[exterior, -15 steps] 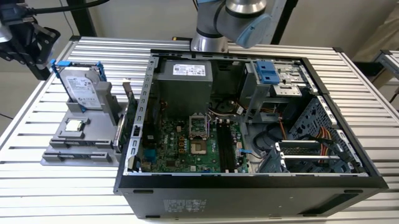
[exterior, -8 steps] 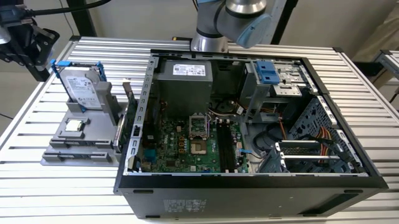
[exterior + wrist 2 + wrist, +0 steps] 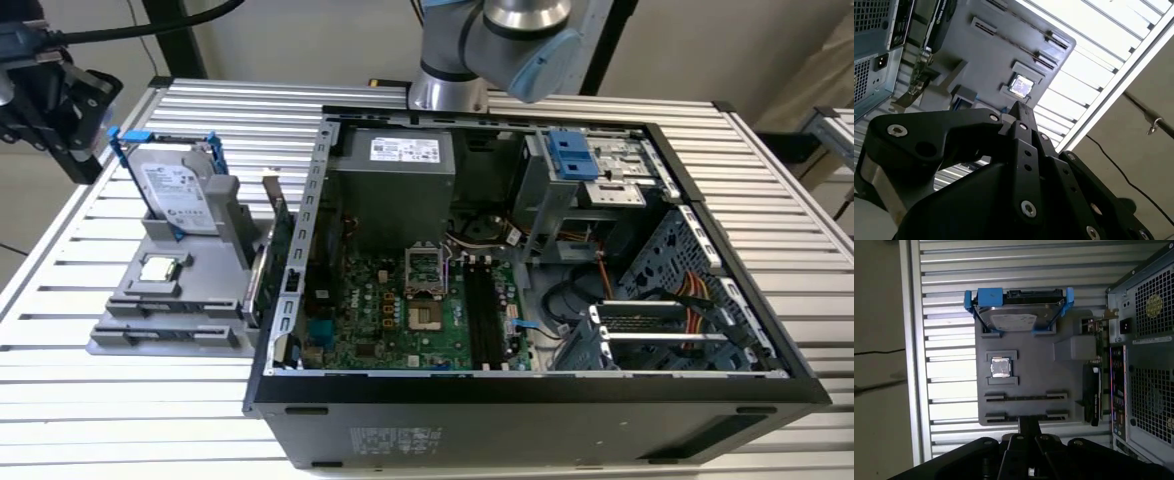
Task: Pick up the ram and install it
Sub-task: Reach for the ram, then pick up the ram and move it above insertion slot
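The ram shows edge-on as a thin dark line. It lies in a slot of the grey holder, between two clips, beside the square silver chip. My black gripper hovers over the holder's edge near the outer slot, fingers together with nothing seen between them. In the exterior view the gripper hangs at the left, beside the hard drive in its blue frame. The black motherboard slots lie inside the open computer case.
The holder sits on the slatted metal table, left of the case in the exterior view. A green card stands on edge between the holder and the case wall. The arm's base rises behind the case.
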